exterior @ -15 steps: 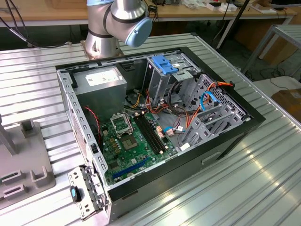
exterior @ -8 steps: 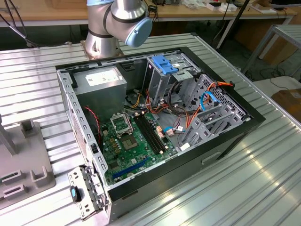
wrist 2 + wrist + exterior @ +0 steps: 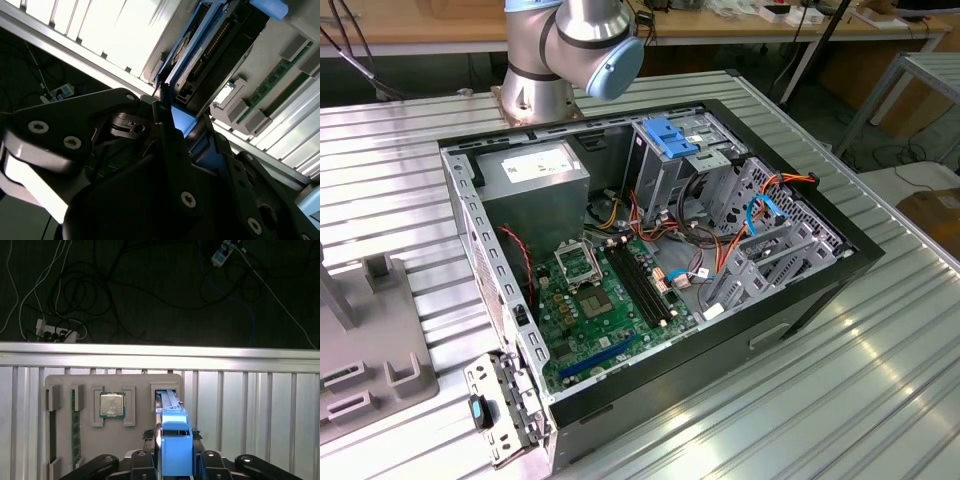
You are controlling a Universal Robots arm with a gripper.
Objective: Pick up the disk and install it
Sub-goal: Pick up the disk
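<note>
One disk (image 3: 169, 399) stands on edge in a slot of the holder tray (image 3: 135, 382), beside the processor chip (image 3: 112, 405), leaving its blue frame exposed. The gripper (image 3: 175, 440) seems to have its jaws closed on that frame.

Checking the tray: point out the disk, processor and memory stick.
disk (image 3: 176, 440), first wrist view, its blue frame.
processor (image 3: 112, 405), first wrist view, its metal lid.
memory stick (image 3: 76, 427), first wrist view, green edge.

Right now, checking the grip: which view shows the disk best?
First wrist view: the disk stands edge-on, centred in the gripper. The second wrist view shows its side, partly behind a finger.
</note>
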